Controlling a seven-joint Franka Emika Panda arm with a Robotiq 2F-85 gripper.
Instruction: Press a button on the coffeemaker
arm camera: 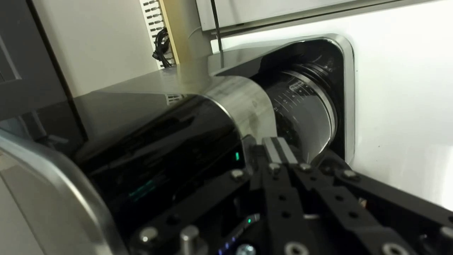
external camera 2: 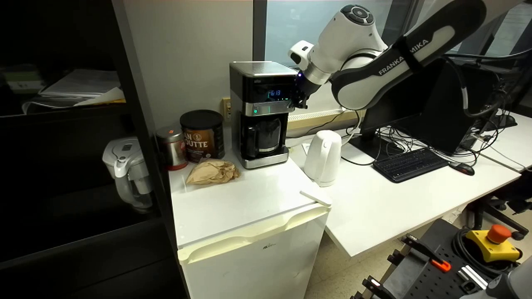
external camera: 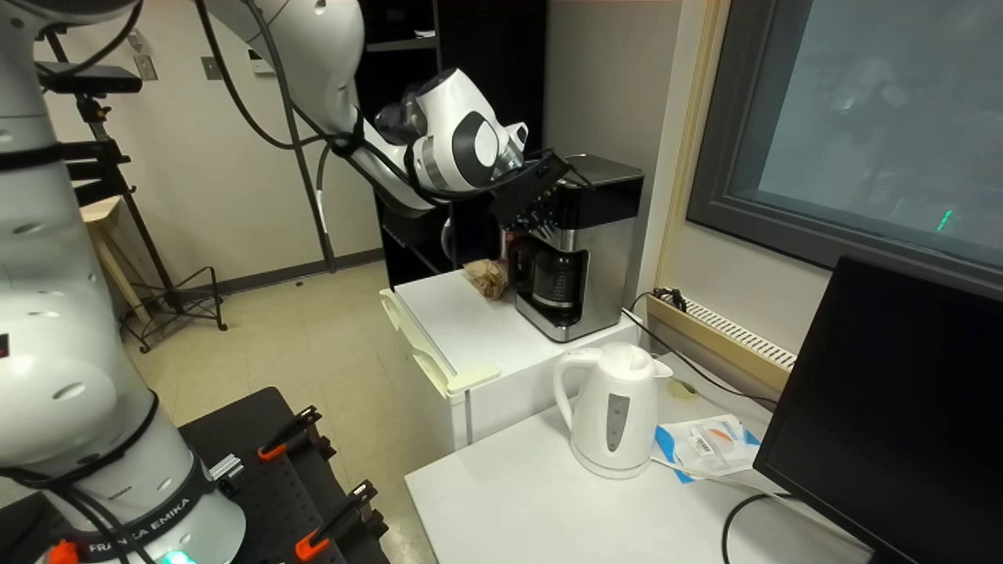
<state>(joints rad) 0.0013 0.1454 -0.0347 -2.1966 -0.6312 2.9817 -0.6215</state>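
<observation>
We see the coffeemaker [external camera 2: 262, 109] upright on the white top of the mini fridge [external camera 2: 232, 207], its carafe [external camera 2: 268, 137] seated inside and blue digits lit on its black front panel [external camera 2: 259, 89]. The claw [arm camera: 279, 150] is closed, its two fingertips side by side with nothing held between them. In an exterior view we find it at the end of the coffeemaker's silver band [arm camera: 244, 102] nearer the electric kettle [external camera 2: 322, 158]; in the wrist view the tips overlap that band, but we cannot tell whether they touch it.

Beside the coffeemaker we have a coffee can [external camera 2: 202, 139] with a black lid and a metal canister [external camera 2: 171, 151] with a red base; a crumpled brown paper bag [external camera 2: 213, 171] lies in front of them. On the white table [external camera 2: 374, 216] we see the kettle, upright and close to the fridge, a packet [external camera: 709, 446] just beside it, and a black keyboard [external camera 2: 409, 164].
</observation>
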